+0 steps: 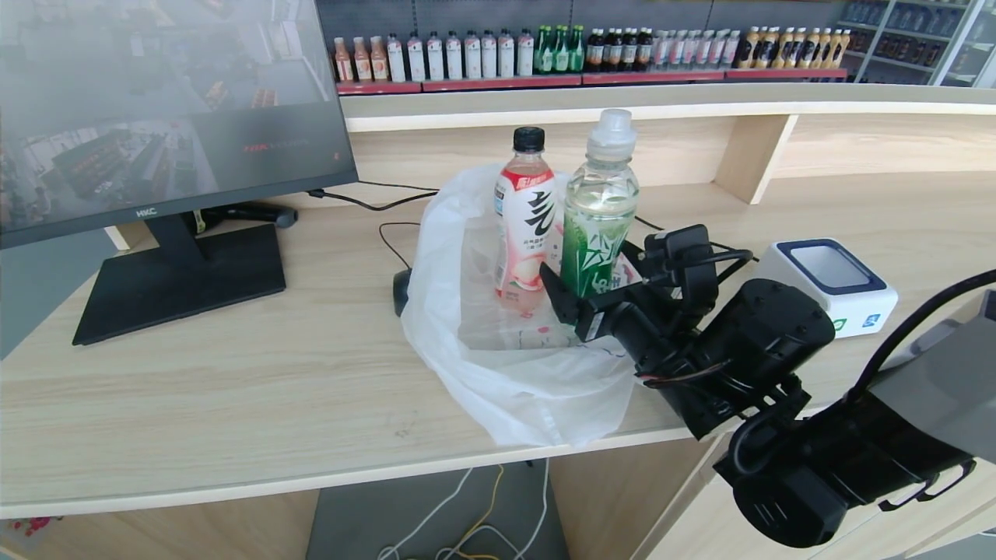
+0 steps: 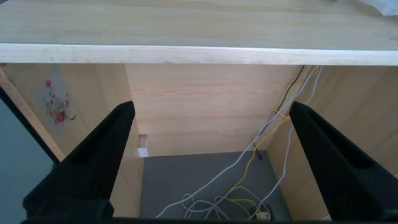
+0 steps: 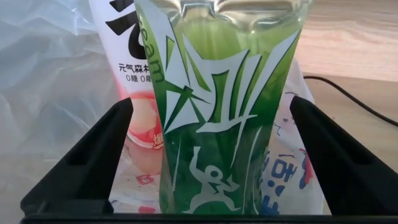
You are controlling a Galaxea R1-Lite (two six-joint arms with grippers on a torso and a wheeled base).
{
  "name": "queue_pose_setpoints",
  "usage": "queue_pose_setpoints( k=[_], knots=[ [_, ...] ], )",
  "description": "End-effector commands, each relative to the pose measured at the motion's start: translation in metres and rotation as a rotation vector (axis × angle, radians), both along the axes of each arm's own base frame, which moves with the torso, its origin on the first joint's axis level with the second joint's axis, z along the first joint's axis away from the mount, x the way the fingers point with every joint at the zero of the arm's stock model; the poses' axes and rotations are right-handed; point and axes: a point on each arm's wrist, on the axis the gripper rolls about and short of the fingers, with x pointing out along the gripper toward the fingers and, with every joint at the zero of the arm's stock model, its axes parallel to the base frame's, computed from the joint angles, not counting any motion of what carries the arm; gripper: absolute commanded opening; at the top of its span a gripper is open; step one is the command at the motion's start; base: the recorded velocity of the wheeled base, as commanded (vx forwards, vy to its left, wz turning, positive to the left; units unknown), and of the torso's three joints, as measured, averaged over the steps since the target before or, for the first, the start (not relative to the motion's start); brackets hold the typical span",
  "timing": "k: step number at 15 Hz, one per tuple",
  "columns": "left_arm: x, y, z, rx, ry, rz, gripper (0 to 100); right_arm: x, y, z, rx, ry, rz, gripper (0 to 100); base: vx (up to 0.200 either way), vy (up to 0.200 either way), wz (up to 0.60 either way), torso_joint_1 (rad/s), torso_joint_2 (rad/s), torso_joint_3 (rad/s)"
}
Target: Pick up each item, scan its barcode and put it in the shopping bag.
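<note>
We see pink bottle (image 1: 525, 233) beside green bottle (image 1: 599, 225) in shopping bag (image 1: 506, 389). Right gripper (image 1: 587, 295) open around green bottle; left gripper (image 2: 208, 162) open below worktop (image 2: 186, 25).

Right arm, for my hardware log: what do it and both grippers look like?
The right arm is black with chunky cylindrical joints, a grey upper segment, looping black cables and thin red wires by the wrist. The right gripper and left gripper have matte black, wedge-shaped fingers.
</note>
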Motion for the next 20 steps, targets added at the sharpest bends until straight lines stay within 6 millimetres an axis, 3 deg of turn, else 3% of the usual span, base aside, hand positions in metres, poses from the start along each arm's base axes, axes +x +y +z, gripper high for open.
queue_pose_setpoints(
  k=[1, 3, 6, 9, 10, 13, 16, 18, 20],
  knots=[
    [0.0, 0.0, 0.0, 0.0, 0.0, 0.0, 100, -0.003, -0.002, 0.005, 0.007, -0.009, 0.001, 100, 0.0, 0.0, 0.0, 0.0, 0.0, 0.0],
    [0.0, 0.0, 0.0, 0.0, 0.0, 0.0, 100, -0.011, -0.008, 0.009, 0.006, -0.011, 0.0, 100, 0.0, 0.0, 0.0, 0.0, 0.0, 0.0],
    [0.0, 0.0, 0.0, 0.0, 0.0, 0.0, 100, -0.036, -0.026, 0.033, 0.035, -0.049, 0.0, 100, 0.0, 0.0, 0.0, 0.0, 0.0, 0.0],
    [0.0, 0.0, 0.0, 0.0, 0.0, 0.0, 100, -0.09, -0.067, 0.046, 0.039, -0.06, -0.005, 100, 0.0, 0.0, 0.0, 0.0, 0.0, 0.0],
    [0.0, 0.0, 0.0, 0.0, 0.0, 0.002, 100, -0.101, -0.077, 0.045, 0.034, -0.054, -0.01, 100, 0.0, 0.0, 0.0, 0.0, 0.0, 0.0],
    [0.0, 0.0, 0.0, 0.0, 0.0, 0.0, 100, -0.169, -0.133, 0.017, -0.005, 0.002, -0.054, 100, 0.0, 0.0, 0.0, 0.0, 0.0, 0.0],
    [0.0, 0.0, 0.0, 0.0, 0.0, 0.0, 100, -0.191, -0.155, 0.027, 0.066, -0.077, -0.113, 100, 0.0, 0.0, 0.0, 0.0, 0.0, 0.0],
    [0.0, 0.0, 0.0, 0.0, 0.0, 0.002, 100, -0.206, -0.164, 0.017, 0.037, 0.027, -0.103, 100, 0.0, 0.0, 0.0, 0.0, 0.0, 0.0],
    [0.0, 0.0, 0.0, 0.0, 0.0, 0.0, 100, -0.237, -0.181, -0.004, -0.099, 0.134, -0.099, 100, 0.0, 0.0, 0.0, 0.0, 0.0, 0.0]
  ],
)
